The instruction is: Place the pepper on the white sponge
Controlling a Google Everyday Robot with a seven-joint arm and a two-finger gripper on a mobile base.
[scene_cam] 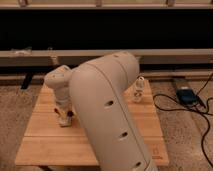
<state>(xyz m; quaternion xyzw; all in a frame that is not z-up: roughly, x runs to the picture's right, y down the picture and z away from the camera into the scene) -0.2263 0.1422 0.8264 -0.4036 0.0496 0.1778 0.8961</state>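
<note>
My gripper hangs from the pale wrist at the left of the wooden table and reaches straight down. Right below it lies the white sponge, a small off-white block on the table's left half. Small dark red parts of the gripper's own fingers show at its tip just above the sponge. The pepper can't be made out. My large pale arm covers the middle of the table.
A small white upright object stands near the table's far right. A dark device with black cables lies on the floor to the right. A low rail and dark wall run behind the table.
</note>
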